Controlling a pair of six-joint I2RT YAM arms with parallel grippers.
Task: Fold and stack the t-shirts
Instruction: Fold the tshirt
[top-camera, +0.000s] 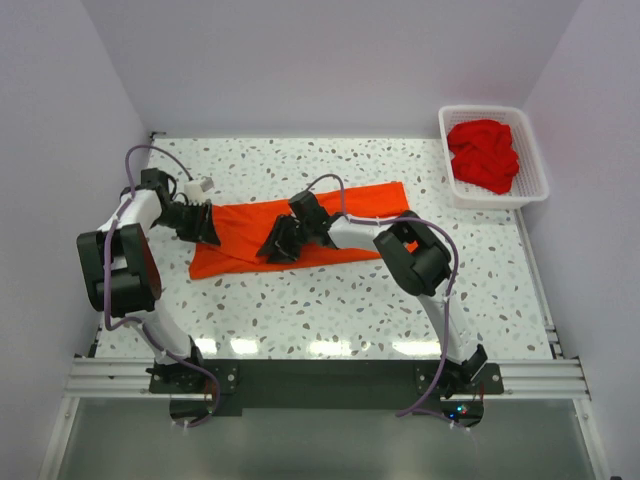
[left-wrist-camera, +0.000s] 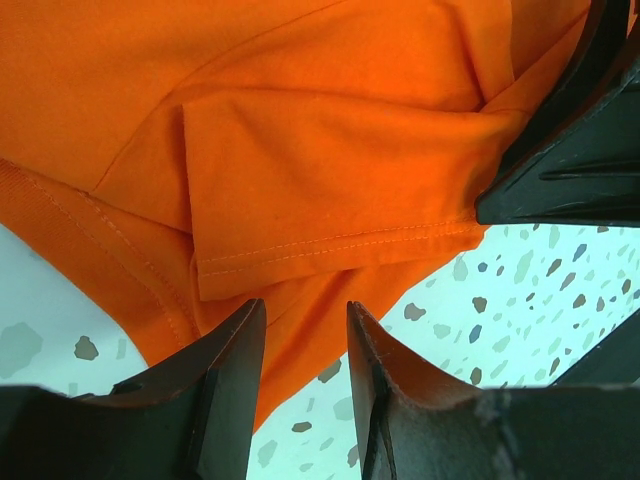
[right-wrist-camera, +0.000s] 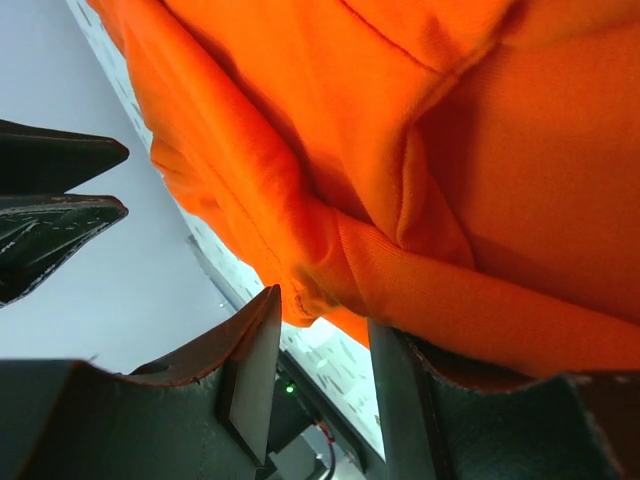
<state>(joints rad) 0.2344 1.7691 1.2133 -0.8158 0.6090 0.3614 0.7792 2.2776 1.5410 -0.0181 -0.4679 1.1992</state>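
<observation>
A bright orange-red t-shirt (top-camera: 360, 205) lies folded into a long strip across the middle of the table. My left gripper (top-camera: 208, 228) is at its left end, low over the cloth. In the left wrist view it (left-wrist-camera: 305, 315) is open over the shirt's hemmed edge (left-wrist-camera: 330, 180), holding nothing. My right gripper (top-camera: 278, 243) is at the strip's middle. In the right wrist view it (right-wrist-camera: 323, 308) is open, and a thick fold of the shirt (right-wrist-camera: 420, 170) rests on one finger. Deeper red shirts (top-camera: 485, 155) lie bunched in the basket.
A white lattice basket (top-camera: 493, 108) stands at the back right corner of the speckled table (top-camera: 330, 310). The right gripper's dark fingers (left-wrist-camera: 570, 150) show close by in the left wrist view. Walls close in the back and both sides.
</observation>
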